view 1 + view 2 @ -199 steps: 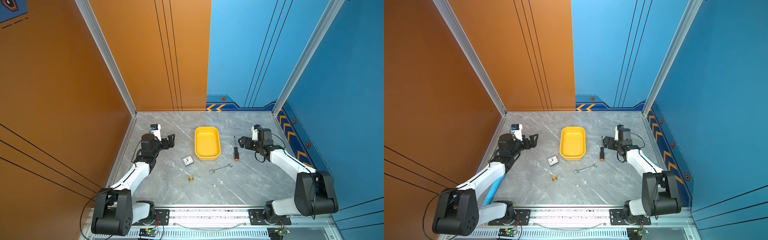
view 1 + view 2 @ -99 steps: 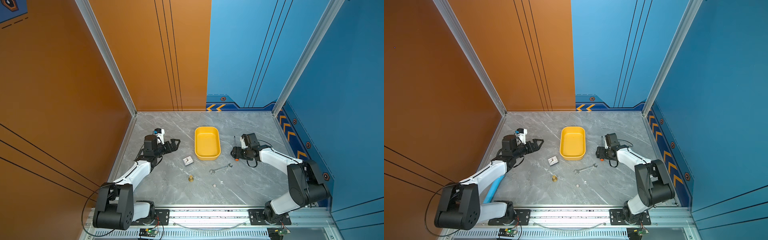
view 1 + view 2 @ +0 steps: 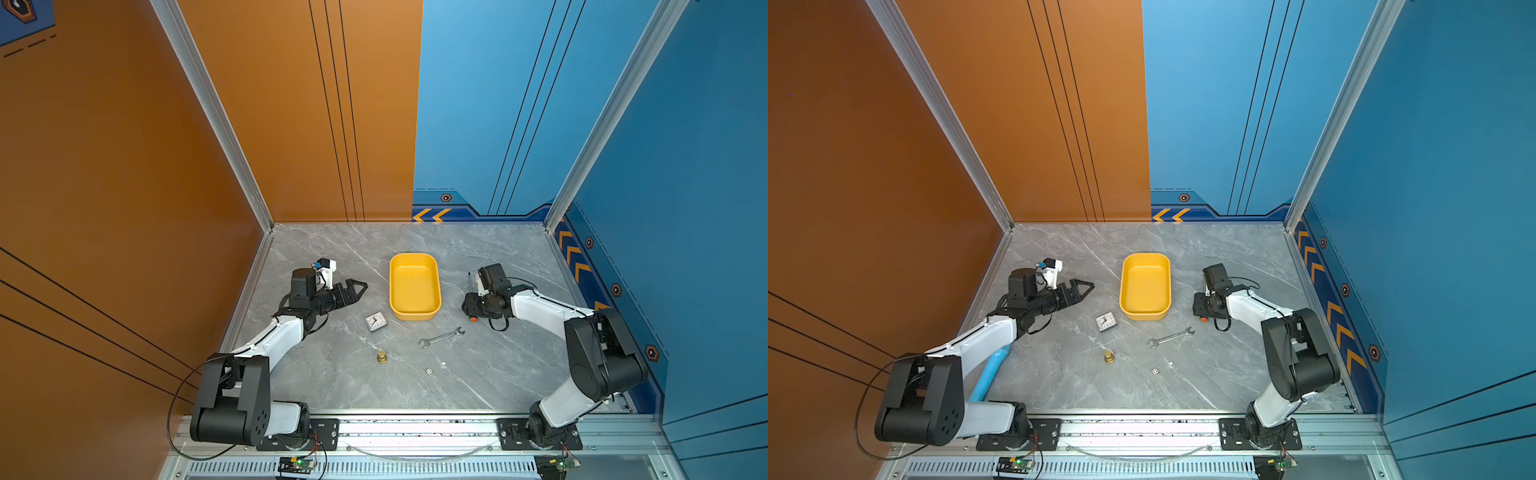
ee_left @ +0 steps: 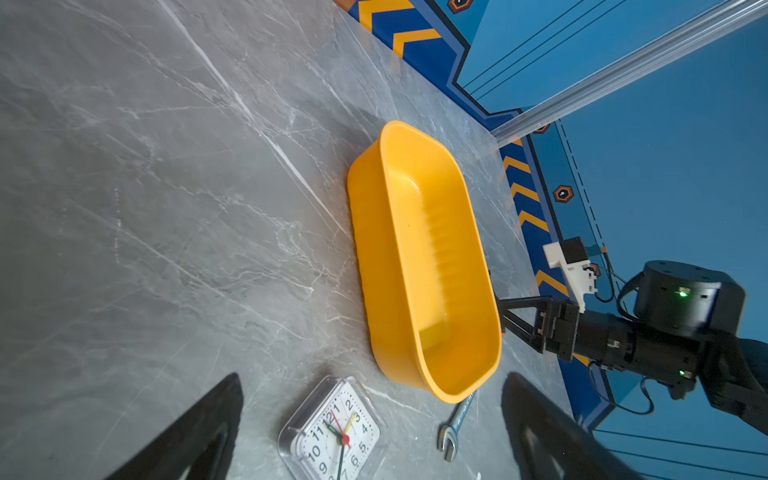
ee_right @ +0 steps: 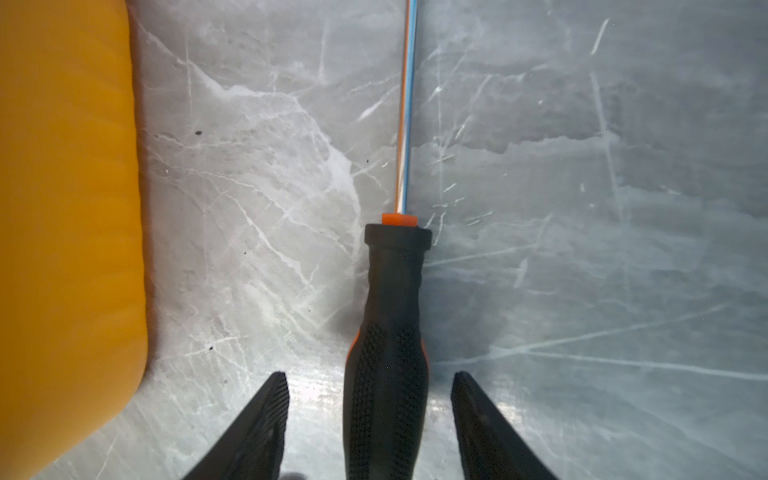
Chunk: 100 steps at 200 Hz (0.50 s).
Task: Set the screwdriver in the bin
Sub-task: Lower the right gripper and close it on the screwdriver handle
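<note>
Black-handled, the screwdriver [image 5: 388, 316] lies on the grey table [image 5: 582, 249] beside the yellow bin [image 5: 62, 208], and the right wrist view alone shows the right gripper [image 5: 368, 376] straddling it unclenched, gaps either side, while both top views hide that.

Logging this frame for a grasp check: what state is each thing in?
bin: upright, empty.
screwdriver: lying flat beside the bin, not gripped.
right gripper: open, astride the screwdriver handle.
left gripper: open, empty.
clock: lying face up.
wrench: lying flat.
</note>
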Motion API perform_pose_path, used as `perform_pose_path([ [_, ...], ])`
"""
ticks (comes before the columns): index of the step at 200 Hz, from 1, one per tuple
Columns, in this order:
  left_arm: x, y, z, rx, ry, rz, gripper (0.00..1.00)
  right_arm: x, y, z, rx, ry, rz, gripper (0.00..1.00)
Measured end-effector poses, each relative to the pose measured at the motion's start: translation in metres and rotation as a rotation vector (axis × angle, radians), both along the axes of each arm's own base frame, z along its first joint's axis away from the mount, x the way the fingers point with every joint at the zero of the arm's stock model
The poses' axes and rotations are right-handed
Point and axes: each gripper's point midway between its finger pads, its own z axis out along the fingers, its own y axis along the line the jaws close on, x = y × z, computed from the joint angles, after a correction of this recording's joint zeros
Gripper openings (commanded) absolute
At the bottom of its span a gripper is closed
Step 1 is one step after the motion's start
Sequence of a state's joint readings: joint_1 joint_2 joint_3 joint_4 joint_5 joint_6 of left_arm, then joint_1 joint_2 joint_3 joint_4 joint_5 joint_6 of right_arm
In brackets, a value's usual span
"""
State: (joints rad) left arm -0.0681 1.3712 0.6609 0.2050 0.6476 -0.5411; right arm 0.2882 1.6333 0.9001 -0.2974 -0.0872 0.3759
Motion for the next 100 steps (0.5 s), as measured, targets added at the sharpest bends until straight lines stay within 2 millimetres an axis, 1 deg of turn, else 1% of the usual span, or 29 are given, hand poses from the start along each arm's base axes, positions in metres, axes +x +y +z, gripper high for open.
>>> perform_pose_path([
  [27, 0.002, -0.009, 0.005, -0.035, 0.01, -0.038, 0.98, 0.0, -0.001, -0.005, -0.01, 0.017, -0.002, 0.55],
  [52, 0.001, -0.011, 0.002, -0.045, 0.029, -0.039, 0.98, -0.001, 0.001, -0.007, -0.015, 0.022, 0.003, 0.51],
  [67, 0.001, -0.011, 0.002, -0.048, 0.032, -0.037, 0.98, -0.002, 0.001, -0.008, -0.019, 0.024, 0.003, 0.45],
  [84, 0.001, -0.011, 0.001, -0.051, 0.04, -0.035, 0.98, -0.002, 0.001, -0.01, -0.025, 0.031, 0.007, 0.31],
  [100, 0.001, -0.012, -0.003, -0.055, 0.055, -0.033, 0.98, -0.002, 0.0, -0.011, -0.028, 0.038, -0.003, 0.27],
])
